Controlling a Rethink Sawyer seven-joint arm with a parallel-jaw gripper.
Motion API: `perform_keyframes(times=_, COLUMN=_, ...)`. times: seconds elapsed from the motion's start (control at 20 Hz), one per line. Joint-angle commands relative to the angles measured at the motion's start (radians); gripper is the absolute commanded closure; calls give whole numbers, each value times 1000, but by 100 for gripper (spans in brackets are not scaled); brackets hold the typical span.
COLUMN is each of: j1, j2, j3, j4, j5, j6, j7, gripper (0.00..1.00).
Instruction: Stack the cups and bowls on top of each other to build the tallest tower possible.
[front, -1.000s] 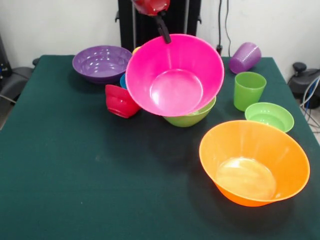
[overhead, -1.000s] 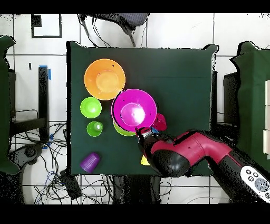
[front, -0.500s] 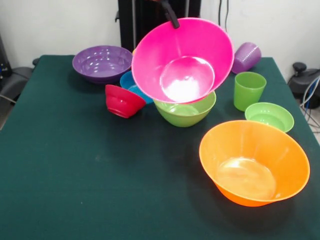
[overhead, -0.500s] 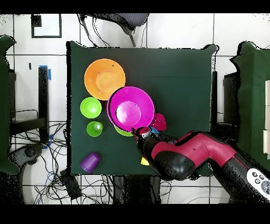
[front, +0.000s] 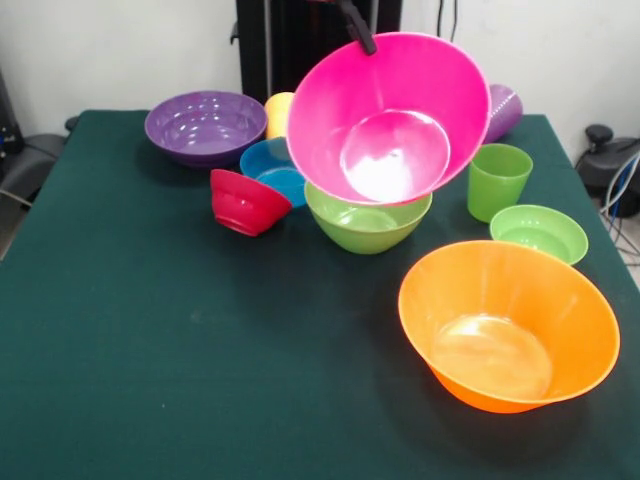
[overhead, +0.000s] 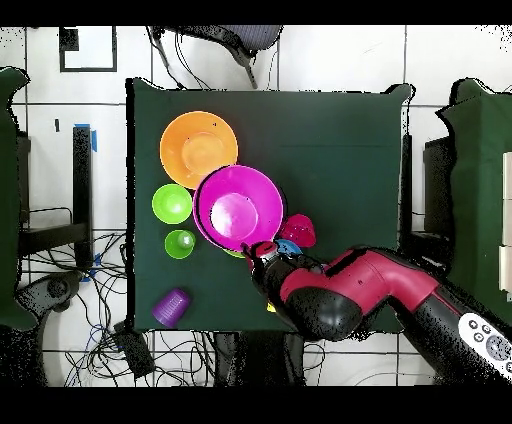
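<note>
Closest to the hand (front: 360, 38) is the large pink bowl (front: 390, 118), which it has clamped by the rim at the bowl's top edge; the bowl hangs tilted in the air with its mouth turned toward the front camera. Directly beneath the hand's load sits the medium green bowl (front: 368, 220) on the counter (front: 180, 370), upright and empty, apparently the base for the tower. In the front view the pink bowl overlaps the green one's far rim; whether they touch cannot be told.

A little out from the hand to one side lie the small blue bowl (front: 272, 170) and the small red bowl (front: 243, 202), the red one tipped on its side and just beside the blue. The yellow-orange cup (front: 279, 114) stands behind the blue bowl, partly hidden by the pink one. On the other side of the hand stand the green cup (front: 497, 180), upright, and the purple cup (front: 503, 108), on its side and mostly hidden behind the pink bowl.

Farther from the hand are the small light green bowl (front: 539, 233) and the medium purple bowl (front: 204, 126), both upright and alone. Farthest off is the large orange bowl (front: 507, 324), upright and empty.

Judged from this, the task is barely begun: nothing is stacked on anything yet. One bowl is in the air, and every other bowl and cup remains to be placed.
</note>
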Motion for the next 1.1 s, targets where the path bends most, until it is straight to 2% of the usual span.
perform_keyframes(times=0.05, j1=82, j2=57, j3=-88, j4=35, j5=-117, j6=52, j7=-46, gripper=100)
perform_keyframes(times=0.25, j1=124, j2=19, j3=-152, j4=16, j5=-180, j6=66, j7=-12, gripper=100)
perform_keyframes(times=0.55, j1=130, j2=1, j3=-175, j4=6, j5=-188, j6=80, j7=-20, gripper=100)
perform_keyframes(times=0.65, j1=151, j2=-23, j3=-207, j4=-5, j5=-224, j6=93, j7=-14, gripper=100)
perform_keyframes(times=1.1, j1=164, j2=-52, j3=-238, j4=-21, j5=-229, j6=95, j7=-20, gripper=100)
